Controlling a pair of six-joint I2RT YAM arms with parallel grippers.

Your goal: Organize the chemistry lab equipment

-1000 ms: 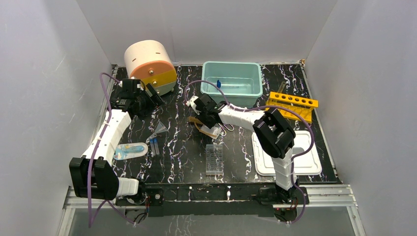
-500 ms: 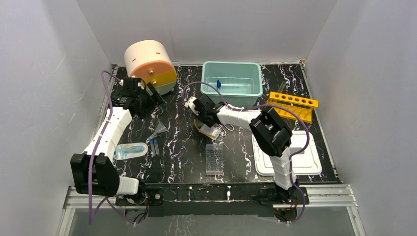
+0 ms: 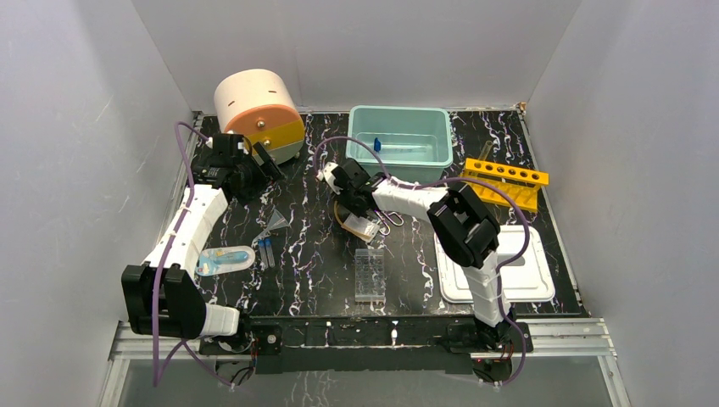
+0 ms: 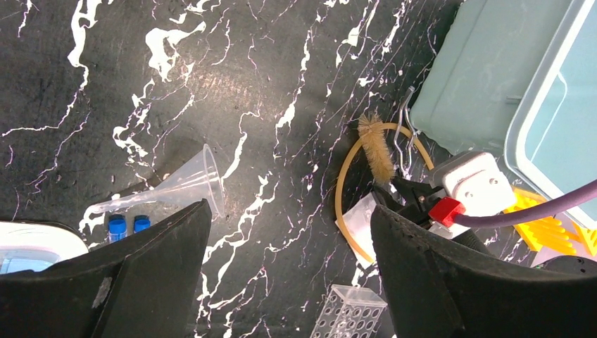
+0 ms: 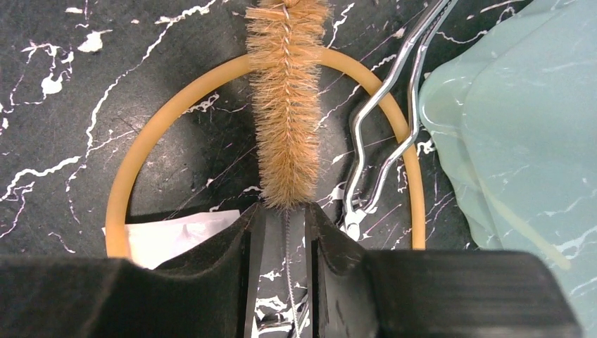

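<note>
My right gripper (image 5: 285, 211) is low over the table, its jaws a narrow gap apart astride the thin wire handle of a tan bristle brush (image 5: 285, 105); the wire touches neither pad. The brush lies across a tan tube loop (image 5: 176, 105) with a white tag (image 5: 176, 236), and metal tongs (image 5: 384, 120) lie beside it. My left gripper (image 4: 288, 211) is wide open and empty, high above a clear funnel (image 4: 179, 184), blue-capped tubes (image 4: 127, 225) and a clear well plate (image 4: 352, 313). A blue-footed cylinder (image 3: 398, 146) lies in the teal bin (image 3: 400, 114).
A cream-and-orange drum (image 3: 254, 106) stands at the back left, close to the left gripper (image 3: 267, 165). A yellow holed rack (image 3: 504, 178) is at the right, with a white lid (image 3: 492, 271) in front of it. A clear oval dish (image 3: 225, 259) lies at the left.
My right gripper has shifted slightly toward the back left, along the brush. The left arm has not moved.
</note>
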